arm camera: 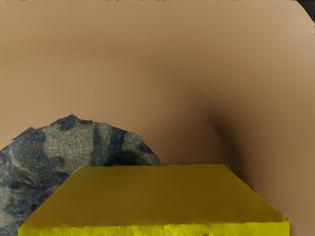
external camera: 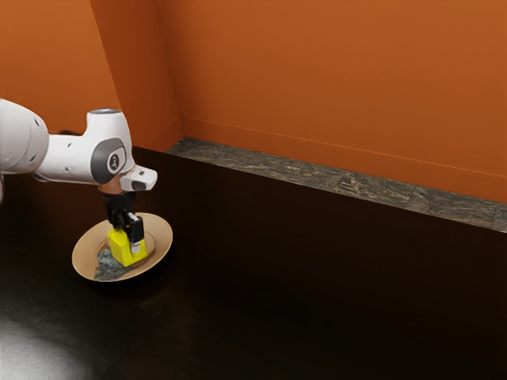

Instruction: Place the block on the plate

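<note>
At the tan plate (external camera: 162, 233), the black gripper (external camera: 127, 240) is squeezing 1 yellow block (external camera: 122, 253) with 2 fingers. Blue-gray colors are showing beside the block.

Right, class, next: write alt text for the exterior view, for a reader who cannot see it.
A white robot arm reaches its black claw down to a yellow block over a tan plate with a blue-grey patch, on a dark table before orange walls.
</note>
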